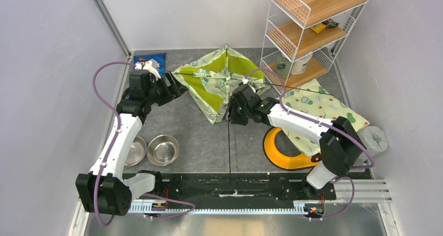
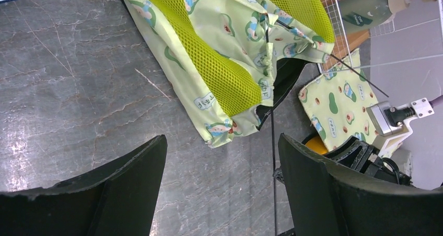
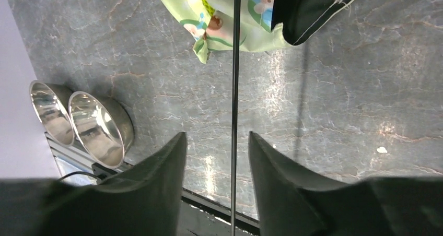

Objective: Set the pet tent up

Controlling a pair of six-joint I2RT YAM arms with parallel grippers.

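The pet tent (image 1: 219, 79) lies collapsed and flat on the grey floor at the back centre, with pale-green print and lime mesh. One thin black pole (image 1: 229, 147) runs from its front corner toward the arm bases. Another crosses it sideways. My left gripper (image 1: 175, 87) is open and empty at the tent's left corner; in the left wrist view (image 2: 222, 142) the tent (image 2: 224, 63) lies beyond the jaws. My right gripper (image 1: 232, 110) is at the front corner. In the right wrist view (image 3: 217, 137) its jaws stand apart around the pole (image 3: 234, 90) without touching it.
The matching flat mat (image 1: 318, 108) lies right of the tent, over a yellow ring (image 1: 284, 150). Two steel bowls (image 1: 162, 149) sit at front left. A white wire shelf (image 1: 308, 27) stands at back right. A blue packet (image 1: 149, 60) is at back left.
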